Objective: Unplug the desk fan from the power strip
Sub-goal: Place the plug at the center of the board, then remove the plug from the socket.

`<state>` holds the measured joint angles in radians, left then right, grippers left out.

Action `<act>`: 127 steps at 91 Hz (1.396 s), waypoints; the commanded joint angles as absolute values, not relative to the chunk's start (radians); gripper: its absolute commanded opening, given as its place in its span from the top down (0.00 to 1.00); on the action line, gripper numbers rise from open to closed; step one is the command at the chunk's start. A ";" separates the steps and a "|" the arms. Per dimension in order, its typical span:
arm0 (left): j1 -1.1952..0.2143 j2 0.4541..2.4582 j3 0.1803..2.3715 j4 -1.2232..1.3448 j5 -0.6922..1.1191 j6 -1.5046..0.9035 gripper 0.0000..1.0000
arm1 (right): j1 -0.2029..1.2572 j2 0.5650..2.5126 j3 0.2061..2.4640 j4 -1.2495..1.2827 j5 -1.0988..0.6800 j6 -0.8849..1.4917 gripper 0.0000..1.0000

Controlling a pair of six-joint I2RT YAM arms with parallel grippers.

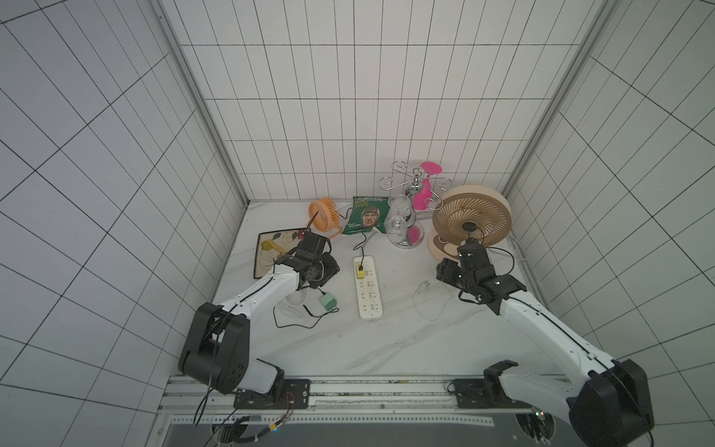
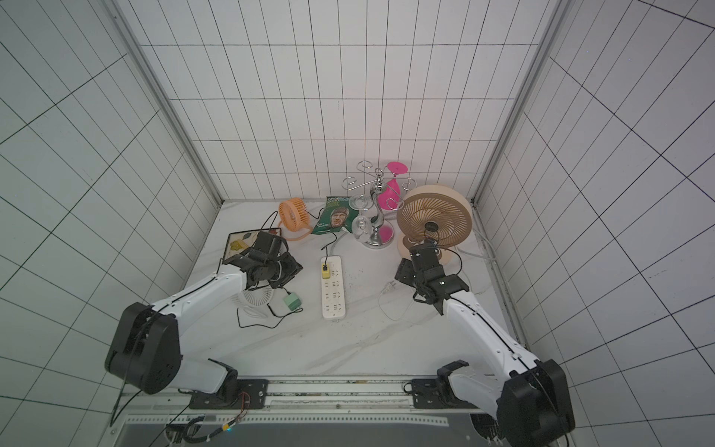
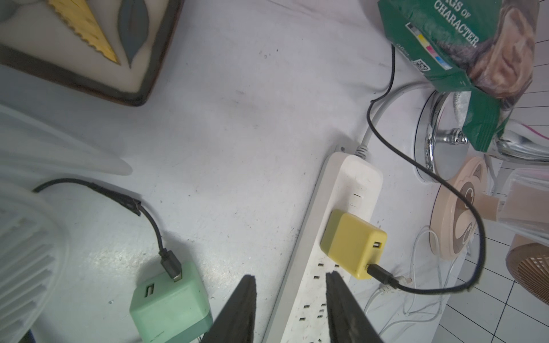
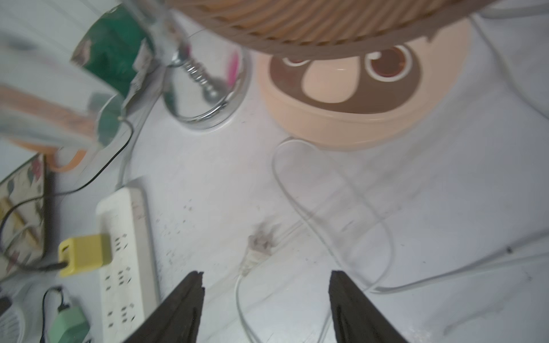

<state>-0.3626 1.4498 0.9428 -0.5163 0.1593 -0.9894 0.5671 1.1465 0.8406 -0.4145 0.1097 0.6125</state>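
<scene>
The white power strip [image 1: 368, 288] [image 3: 350, 184] lies mid-table, with a yellow adapter [image 1: 360, 269] [image 3: 350, 240] plugged in near its far end. The beige desk fan [image 1: 470, 216] stands at the right. Its thin white cord ends in a white plug [image 1: 425, 287] [image 4: 258, 246] that lies loose on the table, right of the strip. My right gripper [image 4: 266, 274] hangs open just above and behind that plug, holding nothing. My left gripper [image 3: 291, 276] is slightly open and empty, left of the strip, between the yellow adapter and a green adapter [image 3: 169, 303].
A small white fan [image 1: 298, 300] sits under my left arm, wired to the green adapter. At the back stand an orange fan [image 1: 324, 218], a green snack bag [image 1: 367, 220] and a chrome glass rack [image 1: 406, 228]. A painted tray [image 1: 271, 251] lies far left.
</scene>
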 commanded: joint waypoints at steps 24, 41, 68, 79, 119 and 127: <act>-0.350 1.419 0.929 -0.505 0.133 -1.051 0.59 | 0.933 1.588 1.254 -0.518 0.020 0.368 0.30; -0.305 1.358 0.904 -0.564 0.089 -1.093 0.59 | 0.949 1.779 1.436 -0.585 -0.003 0.400 0.28; -0.280 1.320 0.871 -0.571 0.097 -1.095 0.59 | 0.950 1.978 1.629 -0.667 0.003 0.438 0.31; -0.276 1.315 0.872 -0.577 0.103 -1.090 0.59 | 0.950 2.039 1.694 -0.681 0.008 0.454 0.36; -0.270 1.305 0.869 -0.588 0.119 -1.071 0.59 | 0.948 2.151 1.800 -0.727 0.065 0.466 0.69; -0.269 1.308 0.870 -0.584 0.123 -1.070 0.59 | 0.949 2.150 1.797 -0.756 0.070 0.459 0.76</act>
<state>-0.2745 1.3247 0.8799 -0.5880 0.1177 -1.0866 0.9466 2.1277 1.7748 -0.7090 0.0463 0.4709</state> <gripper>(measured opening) 0.412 0.279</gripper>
